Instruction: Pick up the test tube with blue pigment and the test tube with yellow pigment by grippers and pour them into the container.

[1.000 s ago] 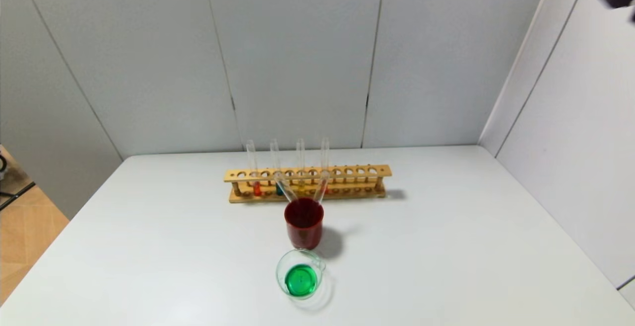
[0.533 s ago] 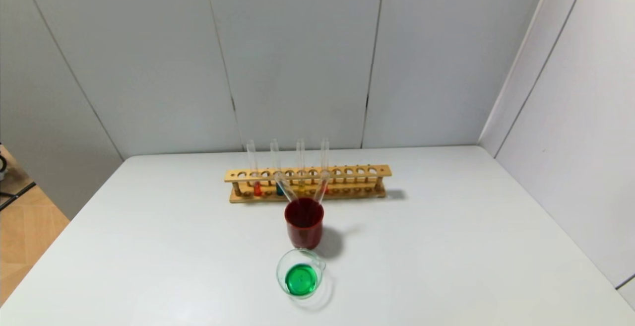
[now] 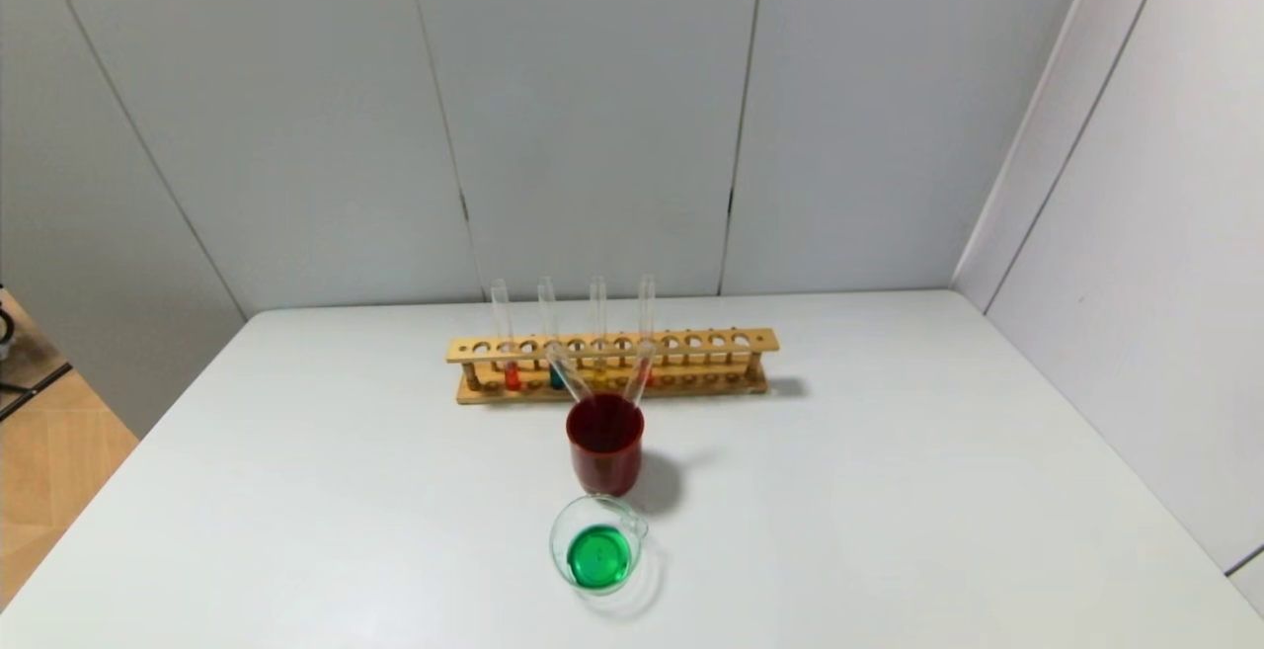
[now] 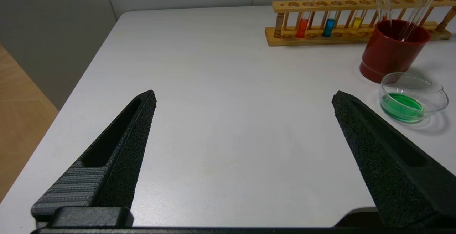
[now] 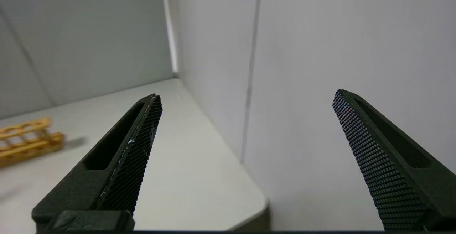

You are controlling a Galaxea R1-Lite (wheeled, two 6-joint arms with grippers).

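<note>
The test tube with blue pigment [image 3: 555, 375] and the test tube with yellow pigment [image 3: 598, 370] stand upright in a wooden rack [image 3: 691, 341] at the table's middle back. They also show in the left wrist view, blue [image 4: 328, 27] and yellow [image 4: 356, 23]. The clear glass container [image 3: 559, 540] sits near the front and holds green liquid; it also shows in the left wrist view [image 4: 413, 84]. Neither gripper shows in the head view. My left gripper [image 4: 245, 93] is open and empty over the table's left front. My right gripper [image 5: 247, 94] is open and empty by the right wall.
A dark red cup [image 3: 604, 456] between rack and container holds two empty tubes leaning outwards. Two tubes with red liquid [image 3: 512, 375] [image 3: 647, 372] stand in the rack. Grey walls close the back and right. The table's right front corner [image 5: 260, 205] lies below my right gripper.
A dark part of my right arm at the head view's top right corner one second ago has gone out of view. Nothing on the table has moved.
</note>
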